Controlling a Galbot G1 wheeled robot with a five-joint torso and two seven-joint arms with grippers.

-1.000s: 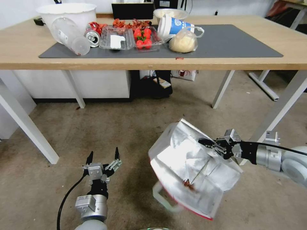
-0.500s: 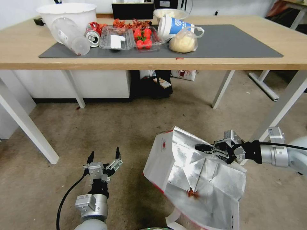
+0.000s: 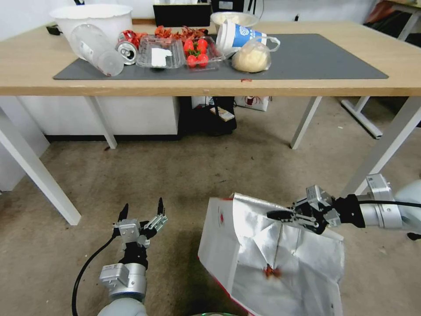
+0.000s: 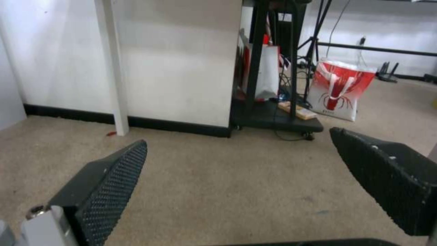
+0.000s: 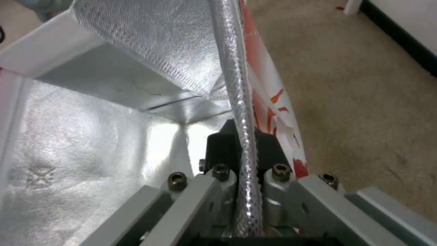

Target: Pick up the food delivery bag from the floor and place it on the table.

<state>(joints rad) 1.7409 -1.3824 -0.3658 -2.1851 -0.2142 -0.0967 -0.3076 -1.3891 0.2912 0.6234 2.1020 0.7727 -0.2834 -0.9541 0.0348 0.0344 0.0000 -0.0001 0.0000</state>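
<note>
The food delivery bag, white outside with crinkled silver foil lining and a red stain inside, hangs over the floor with its mouth toward me; its lower part runs off the picture. My right gripper is shut on its upper rim. In the right wrist view the fingers clamp the foil edge of the bag. My left gripper stands open and empty above the carpet, left of the bag. Its two black pads are spread wide in the left wrist view. The table stands ahead, with a dark grey mat.
On the mat's left half lie a white bucket, a tipped clear cup, a can, strawberry trays, a paper cup and a bagged bun. White table legs flank the floor space. A red-and-white bag sits under the table.
The bag has swung from a steep tilt to hang more upright, and it sits nearer to me. My right gripper rose slightly. The left arm barely moved.
</note>
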